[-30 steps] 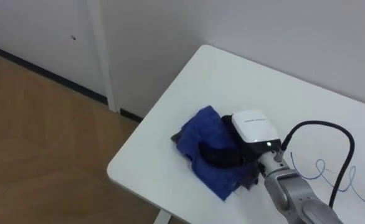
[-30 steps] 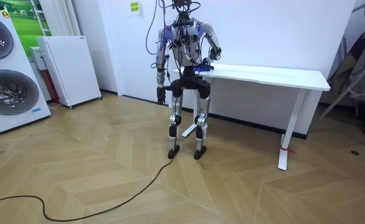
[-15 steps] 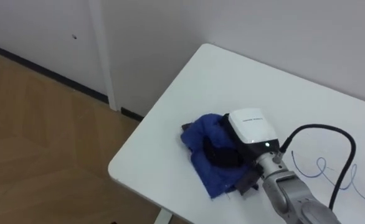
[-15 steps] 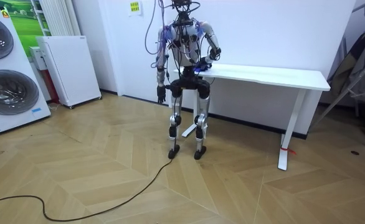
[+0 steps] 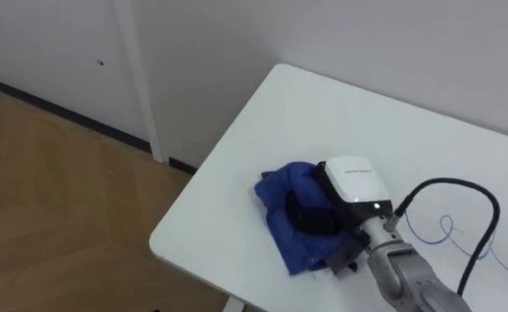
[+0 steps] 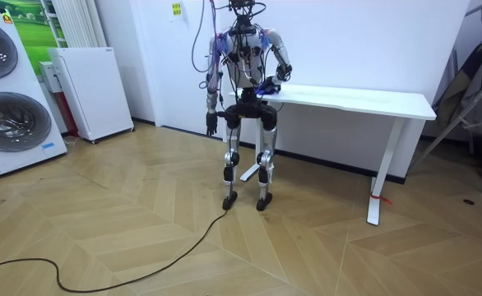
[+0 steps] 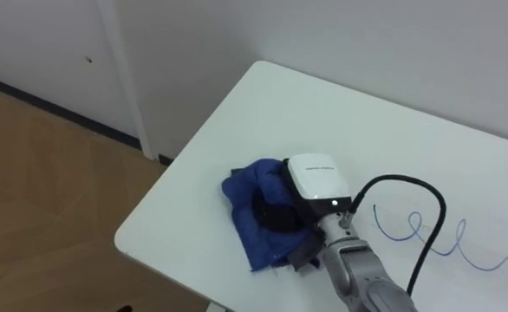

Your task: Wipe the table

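Bench (image 5: pixel 263 139): white, standing against the wall; the robot stands at its end.
Cloth (image 5: pixel 290 186): blue, bunched, lying on the bench near the front corner.
Right hand (image 5: pixel 354 180): on top of the cloth, dark fingers (image 5: pixel 310 218) curled into its folds.
Scribble (image 5: pixel 462 247): blue pen line on the bench, beside the right arm.
Left hand (image 6: pixel 210 126): hanging at the robot's side; fingers open.

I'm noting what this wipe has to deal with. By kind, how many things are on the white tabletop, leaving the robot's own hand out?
blue cloth, bunched under the right hand: 1
blue scribbled line, drawn on the tabletop beside the cloth: 1
Total: 2
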